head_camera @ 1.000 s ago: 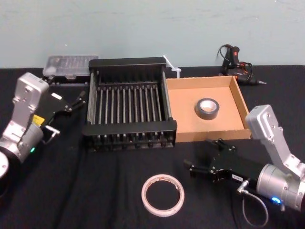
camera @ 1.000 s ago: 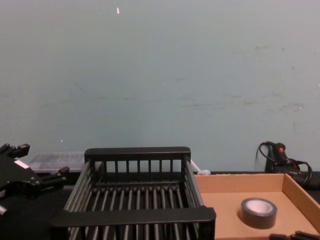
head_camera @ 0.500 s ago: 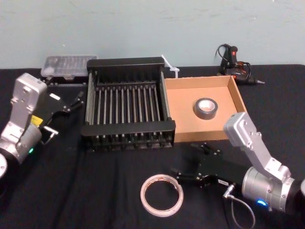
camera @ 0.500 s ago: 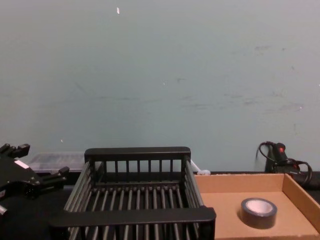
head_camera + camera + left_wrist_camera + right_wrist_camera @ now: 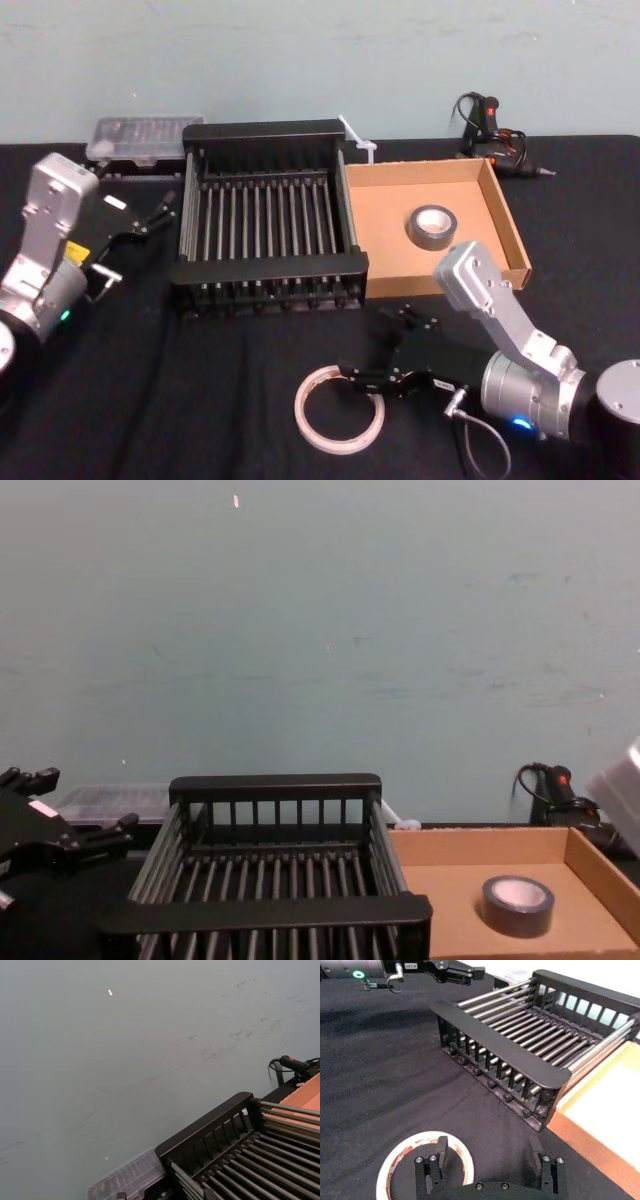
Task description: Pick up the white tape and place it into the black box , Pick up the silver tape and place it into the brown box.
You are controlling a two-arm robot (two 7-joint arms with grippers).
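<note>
The white tape point(image 5: 318, 432) lies flat on the black cloth near the front; it is a thin ring with red marks inside point(image 5: 402, 1146). My right gripper point(image 5: 383, 346) is open at the ring's right side. In the right wrist view one finger point(image 5: 440, 1152) hangs over the ring's hole and the other is outside it; this gripper point(image 5: 487, 1154) holds nothing. The silver tape point(image 5: 432, 227) lies in the brown box point(image 5: 505, 215), also in the chest view point(image 5: 517, 905). The black box point(image 5: 270, 268) holds nothing. My left gripper point(image 5: 160, 212) is parked open left of the crate.
A clear plastic case point(image 5: 140, 138) sits behind the crate at the far left. A black corded tool point(image 5: 490, 125) lies behind the cardboard tray, and a white zip tie point(image 5: 358, 138) rests between the two boxes. Bare black cloth spreads left of the white ring.
My right arm has swung left and forward from beside the cardboard tray until its open fingers reached the white ring's right side. The left arm and both tapes have stayed put.
</note>
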